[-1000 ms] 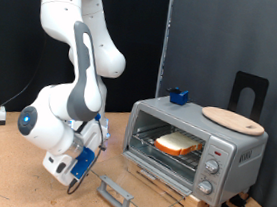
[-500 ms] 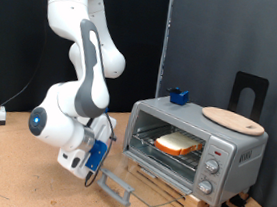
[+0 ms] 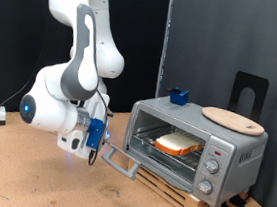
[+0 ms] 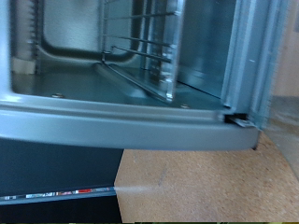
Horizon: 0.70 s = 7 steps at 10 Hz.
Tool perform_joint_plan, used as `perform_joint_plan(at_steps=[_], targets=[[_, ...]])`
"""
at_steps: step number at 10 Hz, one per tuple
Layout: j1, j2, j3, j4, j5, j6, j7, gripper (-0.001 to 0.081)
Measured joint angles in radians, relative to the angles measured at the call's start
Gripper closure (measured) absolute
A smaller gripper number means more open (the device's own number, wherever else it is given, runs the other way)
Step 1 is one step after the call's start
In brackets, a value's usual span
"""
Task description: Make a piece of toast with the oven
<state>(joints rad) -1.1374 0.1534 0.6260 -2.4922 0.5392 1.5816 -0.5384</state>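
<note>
A: Toast [image 3: 177,143]?
B: On the rack inside the oven [image 3: 235,153], mid-cavity. Door [image 3: 121,164] hangs partly open, handle at lower left.
A: Gripper [image 3: 97,151]?
B: At the door handle, left of the oven. Jaws: cannot tell whether open or closed.
A: Else?
B: Round board [image 3: 232,119] on the oven top, blue object [image 3: 178,96] behind. Wooden pallet [image 3: 178,194] beneath, on the counter [image 3: 18,185].

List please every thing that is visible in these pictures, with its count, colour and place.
oven: one, silver-grey, on a wooden pallet at the exterior view's right, door partly raised.
piece of toast: one, pale with brown crust, on the rack inside the oven.
round board: one, light wood, on top of the oven.
small cup: one, blue, on the oven's back corner.
pallet: one, wooden, under the oven.
table: one, brown.
gripper: one, white and blue, at the oven door's handle; its jaws are not clear.
</note>
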Motion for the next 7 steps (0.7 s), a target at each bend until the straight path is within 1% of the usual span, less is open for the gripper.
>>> perform_joint_plan(at_steps=[3, 5, 7], targets=[[0.008, -0.121, 0.027, -0.042, 0.069, -0.071, -0.042, -0.0003], [0.023, -0.200, 0.047, -0.072, 0.081, -0.117, -0.074, -0.0003], [0.044, -0.288, 0.055, -0.113, 0.115, -0.161, -0.096, -0.0003]])
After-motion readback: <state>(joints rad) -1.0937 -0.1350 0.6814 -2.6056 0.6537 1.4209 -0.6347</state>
